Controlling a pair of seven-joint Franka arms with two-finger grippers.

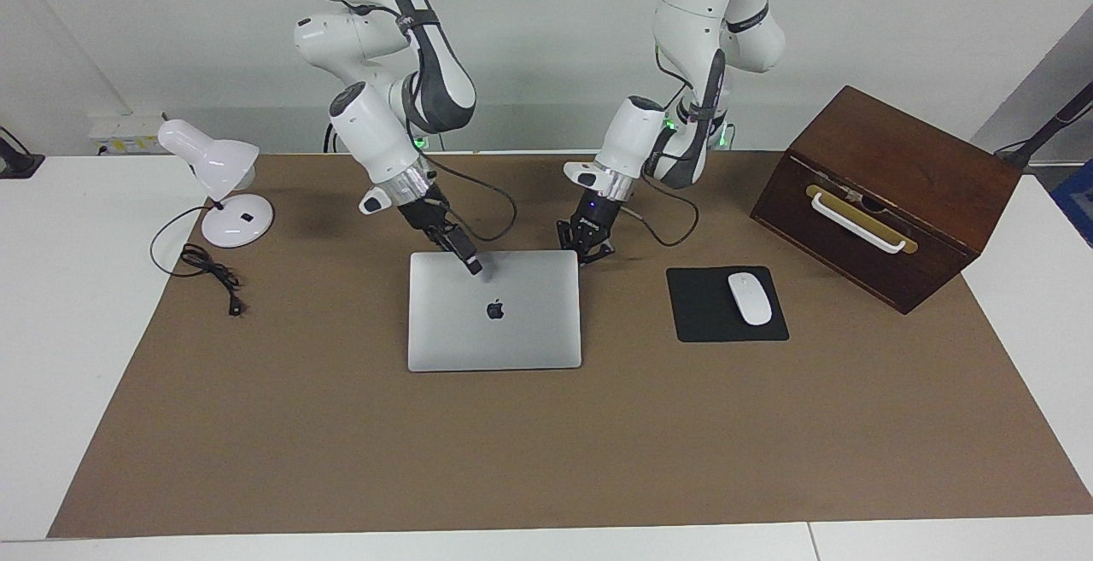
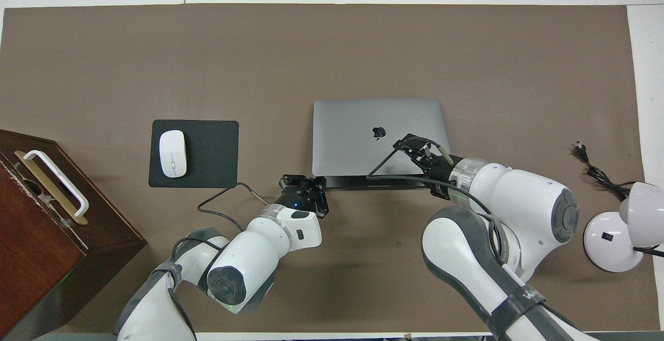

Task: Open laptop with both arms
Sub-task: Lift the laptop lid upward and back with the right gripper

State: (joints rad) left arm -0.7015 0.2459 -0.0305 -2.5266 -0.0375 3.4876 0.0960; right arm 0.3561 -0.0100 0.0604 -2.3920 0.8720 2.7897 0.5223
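Laptop silver-grey, lid barely raised; left claw closed, right claw state unclear.

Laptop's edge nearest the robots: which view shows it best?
Overhead view: the laptop shows a dark strip under its lid along that edge. The facing view shows only the lid's top there; the edge itself faces away from that camera.

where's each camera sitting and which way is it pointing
Facing view: high across the table, looking at the robots; both arms show, left hand at the laptop edge nearest the robots, right hand over its lid.
Overhead view: above the robots' end, looking steeply down and forward; arms enter from the bottom.
Shared: laptop, mouse pad, lamp, wooden box, half a turn apart.
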